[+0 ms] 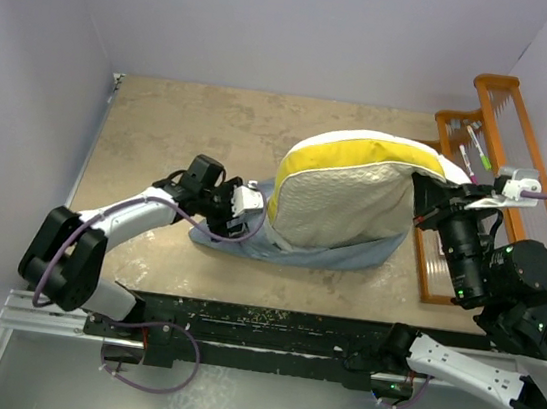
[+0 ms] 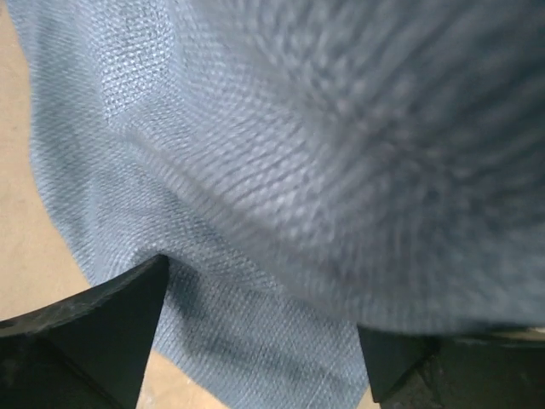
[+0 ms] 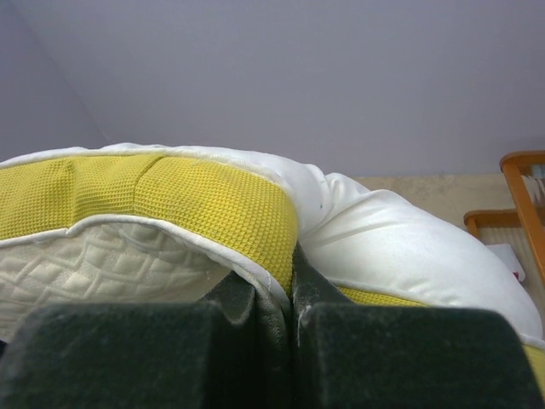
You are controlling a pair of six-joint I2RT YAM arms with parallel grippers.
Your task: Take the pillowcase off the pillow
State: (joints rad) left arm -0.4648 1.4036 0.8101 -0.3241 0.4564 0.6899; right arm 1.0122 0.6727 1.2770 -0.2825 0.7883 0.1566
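Fingers (image 3: pixel 187 358) on the right gripper (image 1: pixel 423 199) are pinching tight on the yellow edge of the pillow (image 1: pixel 340 198) at its 3 o'clock side, and the pillow's standing on edge mid-table (image 1: pixel 182 132). The left gripper (image 1: pixel 242 213) is sitting at 9 o'clock with its fingers (image 2: pixel 85 341) spread apart and pillowcase (image 1: pixel 317 256) cloth lying between them. The case is bunching along the pillow's 6 o'clock edge.

Pillowcase (image 2: pixel 375 145) blurred across the upper right of the left wrist view — weave lost, mostly hidden beneath the pillow (image 1: pixel 344 204) from above, wooden rack (image 1: pixel 497 83) contents slim, pen-like sticks
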